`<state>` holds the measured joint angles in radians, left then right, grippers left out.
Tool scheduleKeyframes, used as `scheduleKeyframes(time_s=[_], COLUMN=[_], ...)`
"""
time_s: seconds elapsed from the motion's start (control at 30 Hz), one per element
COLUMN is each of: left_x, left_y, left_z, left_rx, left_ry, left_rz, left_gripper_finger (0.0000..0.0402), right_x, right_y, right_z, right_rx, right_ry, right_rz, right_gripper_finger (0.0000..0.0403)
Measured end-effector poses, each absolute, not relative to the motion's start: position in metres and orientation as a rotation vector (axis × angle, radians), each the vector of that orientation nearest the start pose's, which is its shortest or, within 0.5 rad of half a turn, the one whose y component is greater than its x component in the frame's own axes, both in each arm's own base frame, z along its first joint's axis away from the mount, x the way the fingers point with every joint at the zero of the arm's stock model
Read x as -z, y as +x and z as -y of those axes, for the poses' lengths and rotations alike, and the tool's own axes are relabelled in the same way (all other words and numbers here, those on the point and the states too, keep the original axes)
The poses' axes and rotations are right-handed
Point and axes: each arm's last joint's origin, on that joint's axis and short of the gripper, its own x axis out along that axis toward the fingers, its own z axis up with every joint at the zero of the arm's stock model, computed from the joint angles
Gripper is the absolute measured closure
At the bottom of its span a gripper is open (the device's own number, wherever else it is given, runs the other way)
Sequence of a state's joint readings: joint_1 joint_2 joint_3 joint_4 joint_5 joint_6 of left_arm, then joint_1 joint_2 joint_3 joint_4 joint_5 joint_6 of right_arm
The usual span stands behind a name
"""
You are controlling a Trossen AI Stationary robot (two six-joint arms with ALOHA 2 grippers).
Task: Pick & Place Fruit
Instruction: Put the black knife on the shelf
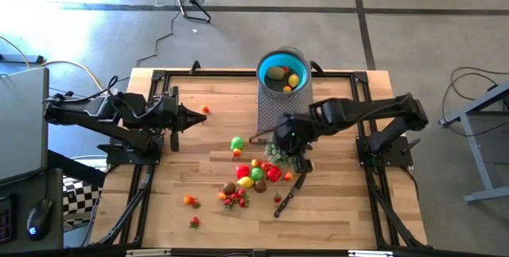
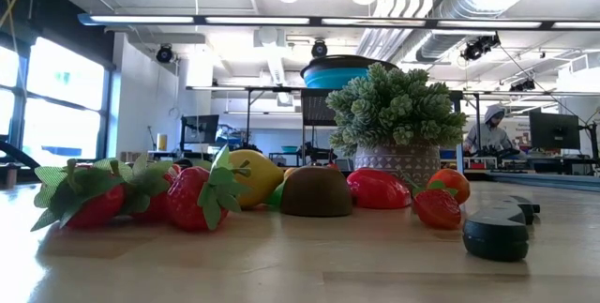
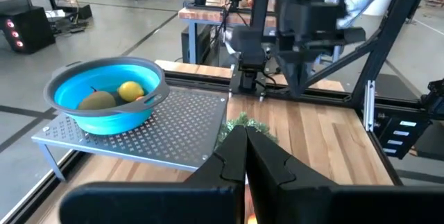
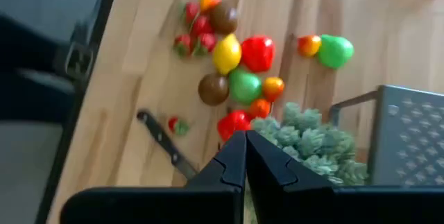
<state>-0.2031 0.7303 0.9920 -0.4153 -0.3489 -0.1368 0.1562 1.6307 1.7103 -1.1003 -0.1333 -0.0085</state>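
Most fruit loose on table, just below closed right-arm fingers.

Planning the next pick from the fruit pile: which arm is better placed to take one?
The right. Its shut claw hangs right at the heap of small toy fruits, beside the pale green bushy cluster. The left claw, also shut, waits farther off at the table's left side.

Bowl on rack at 12 o'clock edge of surface; fruit in bowl. Plant just at 6 o'clock of rack. Fruit heap at 7 to 8 o'clock of plant, strays toward 8 o'clock. Knife at 4 o'clock of heap.
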Motion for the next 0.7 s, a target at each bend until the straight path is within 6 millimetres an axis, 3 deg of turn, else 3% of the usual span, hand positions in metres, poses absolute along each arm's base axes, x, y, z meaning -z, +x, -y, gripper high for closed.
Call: scheduleKeyframes(time_s=[0.3, 0.53, 0.7], left_x=[-0.386, -0.386, -0.386], left_y=[0.137, 0.138, 0.138], left_z=[0.018, 0.019, 0.019], left_rx=[-0.156, -0.142, -0.139], left_ry=[-0.093, -0.094, -0.097], left_rz=[-0.144, -0.145, -0.146], left_gripper_finger=[0.0401, 0.0401, 0.0401], right_x=[-0.355, -0.339, -0.327], right_y=[0.321, 0.317, 0.312], right_z=[-0.079, -0.103, -0.128], right_rx=[-0.357, -0.336, -0.297], right_ry=[-0.095, -0.021, -0.161], right_rz=[-1.028, -1.063, -1.026], right_gripper_finger=[0.0399, 0.0399, 0.0399])
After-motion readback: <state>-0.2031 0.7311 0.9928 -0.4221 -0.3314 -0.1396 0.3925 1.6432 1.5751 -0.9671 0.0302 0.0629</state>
